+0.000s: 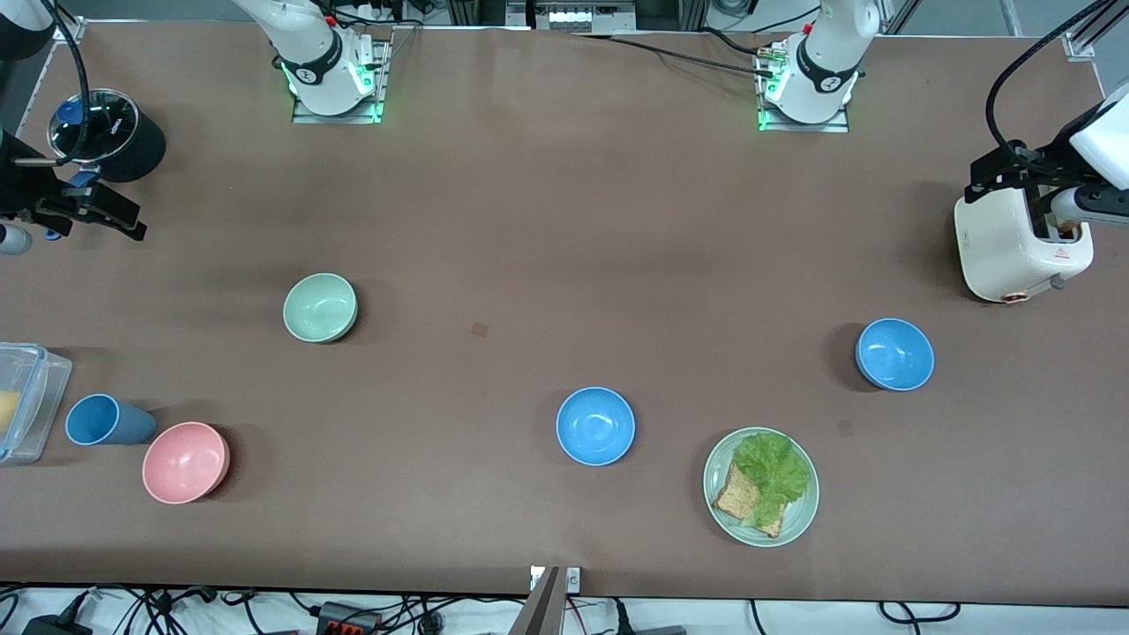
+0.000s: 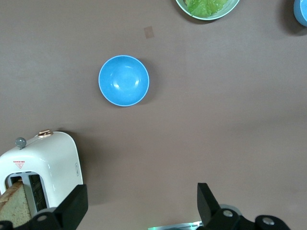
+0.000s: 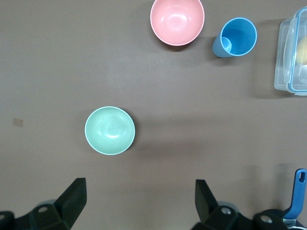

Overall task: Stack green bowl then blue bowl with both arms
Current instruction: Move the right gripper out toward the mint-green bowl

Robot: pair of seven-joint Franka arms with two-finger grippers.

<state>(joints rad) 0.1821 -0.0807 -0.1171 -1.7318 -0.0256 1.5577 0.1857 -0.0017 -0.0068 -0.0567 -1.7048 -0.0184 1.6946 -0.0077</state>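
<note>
The pale green bowl [image 1: 320,307] [image 3: 110,130] stands upright toward the right arm's end of the table. One blue bowl [image 1: 595,426] sits mid-table, nearer the front camera. A second blue bowl [image 1: 894,354] [image 2: 123,80] lies toward the left arm's end. My right gripper [image 1: 93,207] [image 3: 141,203] hangs open and empty at the right arm's end, well apart from the green bowl. My left gripper [image 1: 1014,176] [image 2: 142,206] is open and empty, up over the toaster [image 1: 1014,242], apart from the blue bowl there.
A pale-green plate [image 1: 760,486] holds lettuce and bread beside the mid-table blue bowl. A pink bowl [image 1: 185,462], a blue cup [image 1: 104,420] and a clear plastic box [image 1: 26,401] stand at the right arm's end. A black lidded pot [image 1: 106,132] is beside the right gripper. The toaster [image 2: 43,167] holds a bread slice.
</note>
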